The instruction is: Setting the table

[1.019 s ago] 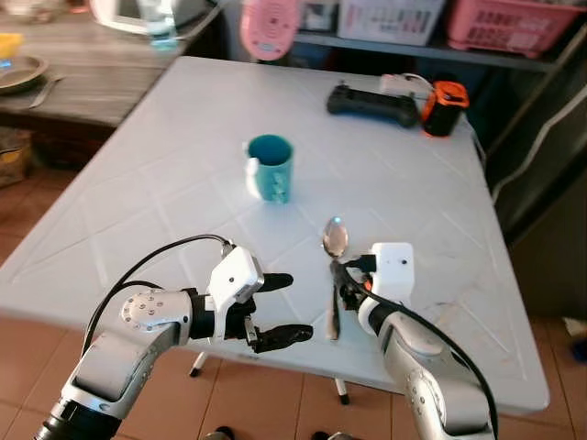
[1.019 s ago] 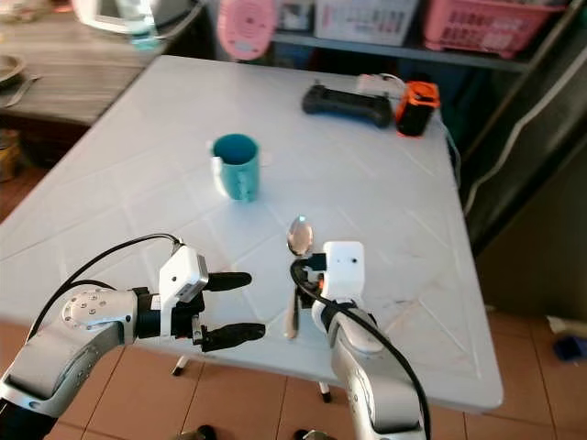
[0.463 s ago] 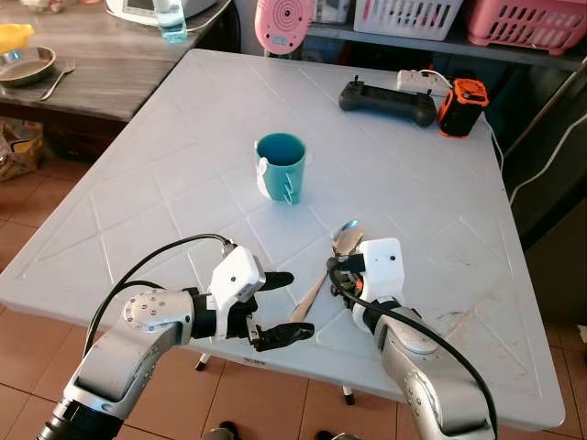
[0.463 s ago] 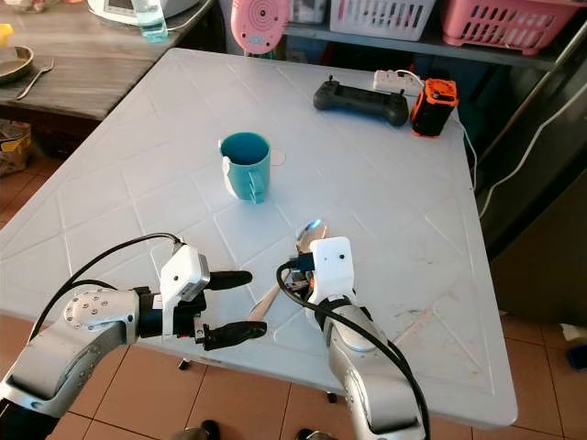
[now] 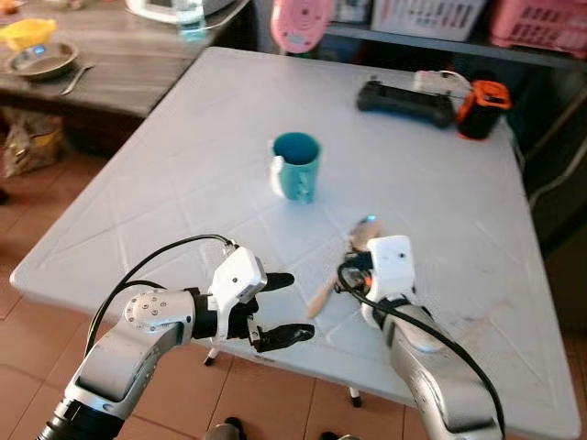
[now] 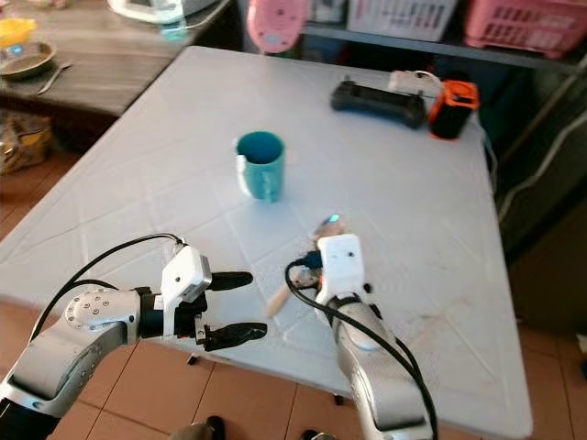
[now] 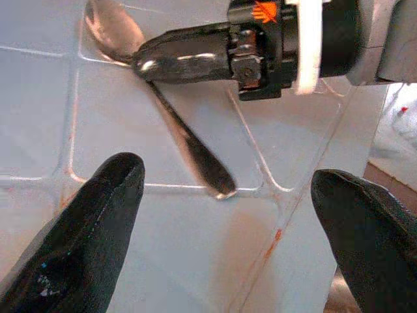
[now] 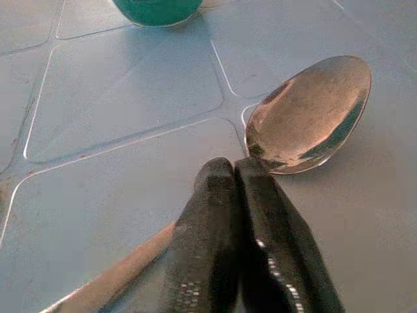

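My right gripper (image 5: 352, 269) is shut on the neck of a metal spoon (image 5: 324, 291), low down at the white table (image 5: 183, 165) near its front edge. The bowl of the spoon (image 8: 309, 114) points toward the table's far side, and its handle (image 7: 195, 153) slants toward my left. I cannot tell whether the spoon touches the table. The right gripper (image 8: 228, 175) has its fingers pressed together just behind the bowl. My left gripper (image 5: 281, 308) hovers open at the table's front edge, beside the handle's end, with nothing between its fingers.
A black controller (image 5: 404, 96) and an orange-and-black device (image 5: 483, 96) lie at the table's far right. A dark wooden counter (image 5: 110, 64) with a metal bowl (image 5: 41, 60) stands to the left. Tiled floor lies below the front edge.
The spoon has swung in the shut right gripper: its handle pointed at the front edge and now slants left. The camera has shifted. The left gripper holds its place.
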Controlling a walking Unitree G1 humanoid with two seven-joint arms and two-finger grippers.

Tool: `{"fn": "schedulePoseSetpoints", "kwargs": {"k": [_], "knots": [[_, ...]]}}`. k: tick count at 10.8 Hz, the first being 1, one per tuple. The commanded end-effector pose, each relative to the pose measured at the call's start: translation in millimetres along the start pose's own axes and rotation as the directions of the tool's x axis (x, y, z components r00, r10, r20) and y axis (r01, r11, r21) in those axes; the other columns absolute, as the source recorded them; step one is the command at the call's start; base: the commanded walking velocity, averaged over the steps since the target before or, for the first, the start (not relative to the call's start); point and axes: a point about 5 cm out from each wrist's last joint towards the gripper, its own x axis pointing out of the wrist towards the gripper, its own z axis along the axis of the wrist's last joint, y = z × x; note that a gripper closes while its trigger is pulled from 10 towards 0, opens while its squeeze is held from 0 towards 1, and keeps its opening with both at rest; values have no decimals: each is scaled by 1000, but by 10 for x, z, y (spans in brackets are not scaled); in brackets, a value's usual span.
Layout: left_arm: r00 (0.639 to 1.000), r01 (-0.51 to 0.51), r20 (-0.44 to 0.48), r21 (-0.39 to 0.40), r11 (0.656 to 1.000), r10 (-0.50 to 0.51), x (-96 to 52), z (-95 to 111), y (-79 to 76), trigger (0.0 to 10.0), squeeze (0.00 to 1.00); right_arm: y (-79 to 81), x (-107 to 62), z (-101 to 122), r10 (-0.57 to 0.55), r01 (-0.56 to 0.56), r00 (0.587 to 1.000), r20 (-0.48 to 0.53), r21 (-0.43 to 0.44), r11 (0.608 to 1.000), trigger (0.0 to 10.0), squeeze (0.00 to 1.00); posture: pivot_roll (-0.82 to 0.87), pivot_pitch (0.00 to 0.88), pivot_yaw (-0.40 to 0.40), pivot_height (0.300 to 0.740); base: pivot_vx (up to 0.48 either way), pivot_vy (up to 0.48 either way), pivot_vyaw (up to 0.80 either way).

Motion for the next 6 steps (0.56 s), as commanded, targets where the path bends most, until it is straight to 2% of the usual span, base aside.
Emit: {"fn": "schedulePoseSetpoints", "kwargs": {"k": [1, 4, 5, 6], "knots": [[1000, 20, -6, 29, 999, -20, 15, 49, -26, 10000, 0, -170, -74, -341, -77, 73, 985, -157, -33, 997, 0, 0, 215, 193, -8, 740, 0, 0, 0], [1000, 23, -1, 32, 999, -23, 50, 64, -6, 10000, 0, -445, -200, -393, -150, 136, 974, -170, -92, 986, 0, 0, 207, 190, -2, 740, 0, 0, 0], [1000, 21, 0, 33, 999, -21, 52, 68, 4, 10000, 0, -515, -235, -397, -169, 147, 970, -174, -129, 981, 0, 0, 207, 188, -2, 740, 0, 0, 0], [1000, 20, -2, 35, 999, -20, 64, 62, 15, 10000, 0, -669, -298, -409, -223, 189, 959, -176, -192, 963, 0, 0, 202, 178, -3, 740, 0, 0, 0]]}}
